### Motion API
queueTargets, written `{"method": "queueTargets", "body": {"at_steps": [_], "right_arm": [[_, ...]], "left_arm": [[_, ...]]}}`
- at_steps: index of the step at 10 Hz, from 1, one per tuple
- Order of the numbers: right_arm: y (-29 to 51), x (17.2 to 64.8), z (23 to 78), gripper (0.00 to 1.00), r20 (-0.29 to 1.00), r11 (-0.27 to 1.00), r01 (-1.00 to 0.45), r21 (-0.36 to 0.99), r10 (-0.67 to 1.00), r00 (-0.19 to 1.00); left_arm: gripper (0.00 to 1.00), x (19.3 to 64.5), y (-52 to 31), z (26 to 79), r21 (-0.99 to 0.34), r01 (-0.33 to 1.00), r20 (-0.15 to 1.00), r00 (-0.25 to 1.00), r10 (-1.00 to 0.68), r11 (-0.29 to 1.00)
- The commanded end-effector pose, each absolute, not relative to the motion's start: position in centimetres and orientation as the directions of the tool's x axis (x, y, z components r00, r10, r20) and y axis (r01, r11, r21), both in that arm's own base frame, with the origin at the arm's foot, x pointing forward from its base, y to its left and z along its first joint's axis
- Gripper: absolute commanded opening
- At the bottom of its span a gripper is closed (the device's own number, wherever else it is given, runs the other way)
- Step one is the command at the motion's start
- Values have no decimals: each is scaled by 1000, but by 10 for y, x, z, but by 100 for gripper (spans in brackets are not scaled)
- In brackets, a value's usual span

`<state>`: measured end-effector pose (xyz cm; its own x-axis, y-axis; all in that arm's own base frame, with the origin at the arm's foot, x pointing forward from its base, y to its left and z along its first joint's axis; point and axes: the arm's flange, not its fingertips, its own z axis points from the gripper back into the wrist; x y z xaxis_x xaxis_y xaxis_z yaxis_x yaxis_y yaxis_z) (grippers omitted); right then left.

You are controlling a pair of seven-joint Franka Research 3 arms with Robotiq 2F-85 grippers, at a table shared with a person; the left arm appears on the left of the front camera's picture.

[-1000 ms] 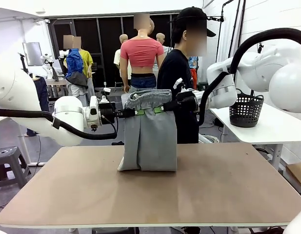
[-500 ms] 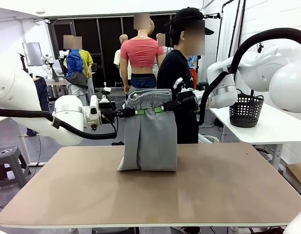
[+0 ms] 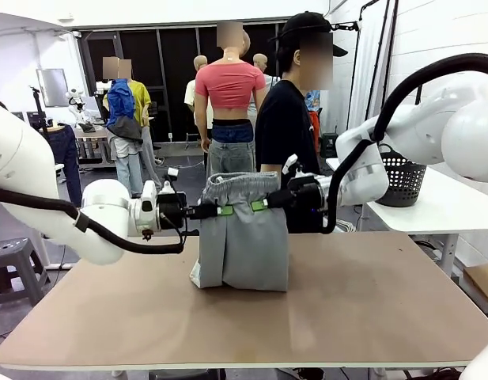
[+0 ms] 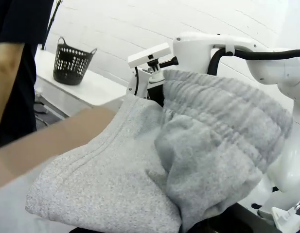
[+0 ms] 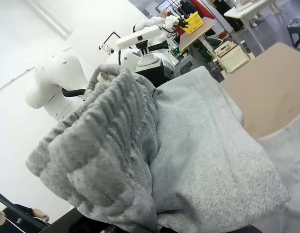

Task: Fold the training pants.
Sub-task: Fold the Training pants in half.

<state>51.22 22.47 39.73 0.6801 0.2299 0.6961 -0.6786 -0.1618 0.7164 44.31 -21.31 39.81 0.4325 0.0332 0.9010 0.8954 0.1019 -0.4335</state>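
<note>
2 grippers hold the training pants (image 3: 242, 229) up by the waistband, hem already resting on the table (image 3: 370, 301).

Taking the pants as landmark: at their left top corner the left gripper (image 3: 214, 210) is clamped on the waistband edge; at their right top corner the right gripper (image 3: 269, 203) is pinched on the opposite edge; the cloth hangs between them in 1 flat panel, its lower end resting smooth on the table below; behind the pants stands a person (image 3: 287, 119), and well to their right a black basket (image 3: 400, 176). To do this step well, I would lower both grips level and together, keeping the waistband taut so it lays down without skewing or wrinkling.
</note>
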Motion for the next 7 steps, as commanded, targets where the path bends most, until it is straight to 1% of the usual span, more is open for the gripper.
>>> {"method": "queueTargets", "body": {"at_steps": [1,3,5,7], "right_arm": [[212,500,372,0,644,-153,-625,765,197,739],[214,484,339,0,571,-150,-551,821,200,796],[217,482,323,0,541,-153,-520,841,194,818],[218,494,327,0,561,-125,-547,828,174,809]], "left_arm": [[0,425,-197,395,-514,852,857,507,88,100],[0,407,-192,360,-574,813,818,566,99,93],[0,398,-189,338,-632,770,775,625,89,90],[0,416,-192,328,-652,747,758,646,95,126]]}}
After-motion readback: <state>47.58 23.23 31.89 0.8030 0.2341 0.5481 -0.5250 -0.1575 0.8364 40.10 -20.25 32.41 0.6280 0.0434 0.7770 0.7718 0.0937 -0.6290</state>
